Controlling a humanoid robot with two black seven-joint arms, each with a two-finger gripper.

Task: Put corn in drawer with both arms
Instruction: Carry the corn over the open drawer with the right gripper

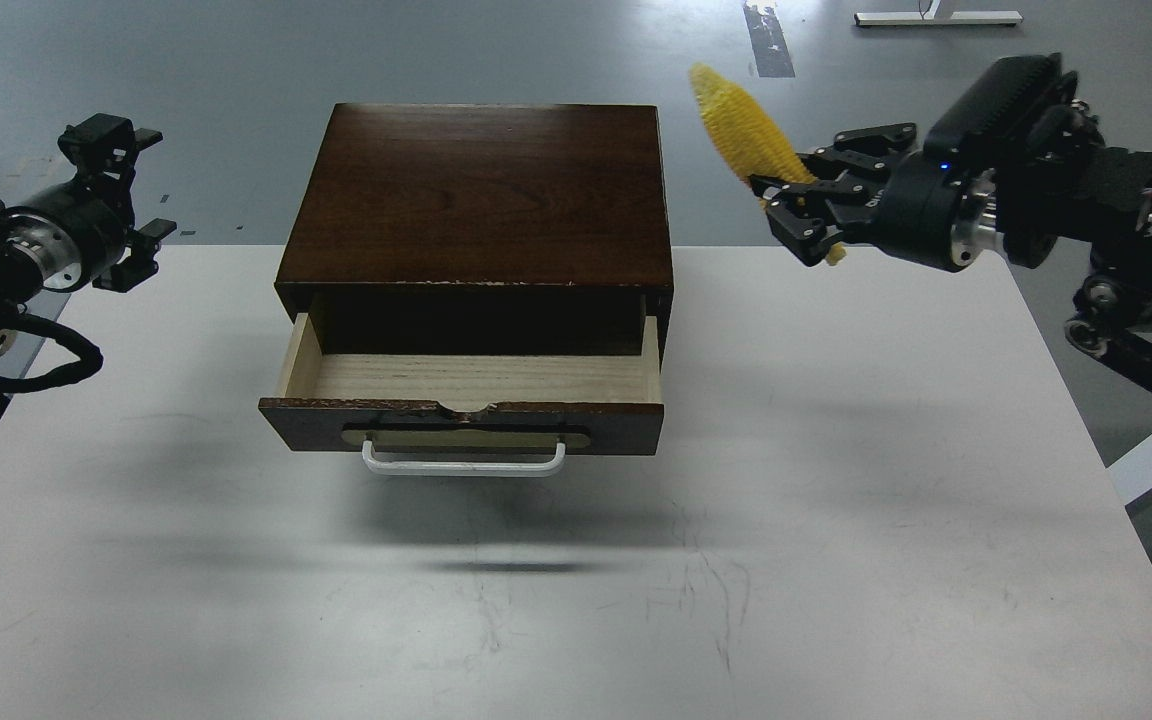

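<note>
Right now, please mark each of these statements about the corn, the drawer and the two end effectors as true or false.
1. The drawer is pulled open and empty. True.
2. The corn lies inside the drawer. False: the right end effector holds it in the air, right of the cabinet.
3. The left end effector holds the white handle. False: it is open, away to the left.
4. The cabinet stands on a white table. True.

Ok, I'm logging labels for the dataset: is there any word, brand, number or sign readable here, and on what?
None readable.
Cabinet, drawer, corn: no writing.
Right gripper, left gripper: no legible marking.
Dark strip on the floor: too blurred to tell.
</note>
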